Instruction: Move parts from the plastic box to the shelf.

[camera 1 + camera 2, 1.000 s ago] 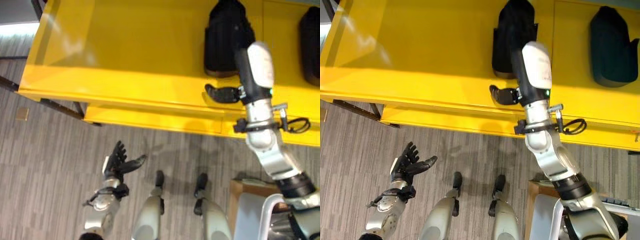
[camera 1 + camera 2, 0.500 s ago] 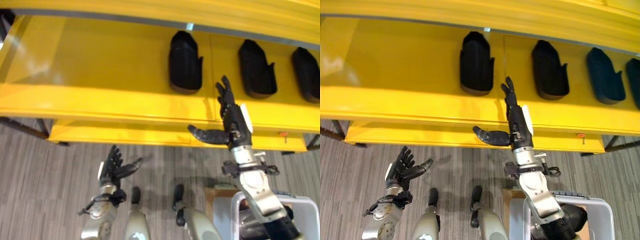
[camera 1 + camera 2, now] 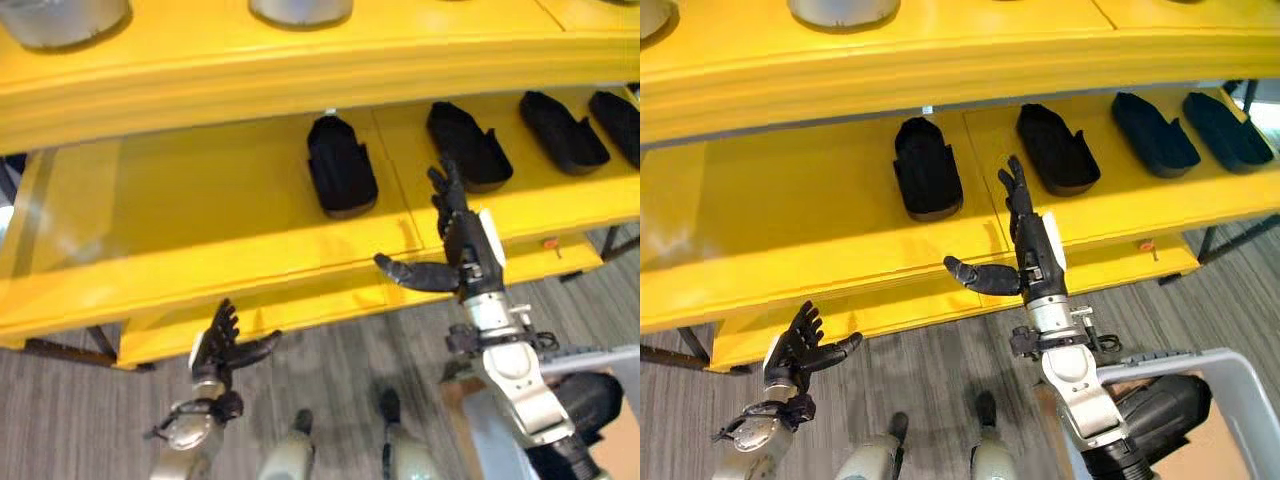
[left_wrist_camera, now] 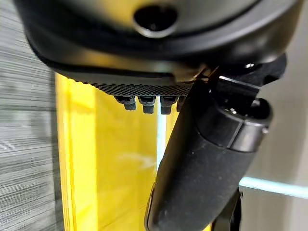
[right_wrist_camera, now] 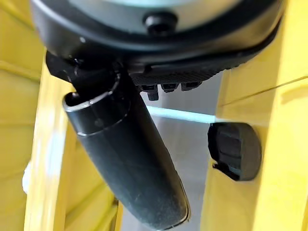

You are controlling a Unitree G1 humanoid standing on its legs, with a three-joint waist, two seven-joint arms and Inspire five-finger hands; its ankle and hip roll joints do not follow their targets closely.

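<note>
Shelf [image 3: 820,240]: yellow, spans the upper frame. Middle tier carries four black parts [image 3: 927,168] in a row, centre to upper right.

Box [image 3: 1230,400]: grey plastic, lower right corner; one dark part [image 3: 1160,410] lies inside.

Right hand [image 3: 1025,250]: centre frame, raised before the shelf edge, fingers straight, thumb spread wide, holding nothing.

Left hand [image 3: 800,350]: lower left, low, fingers relaxed and spread, empty.

Risk: reaching down to the box, the right hand could clip the shelf lip or the box rim; a loose grasp may drop the part.
</note>
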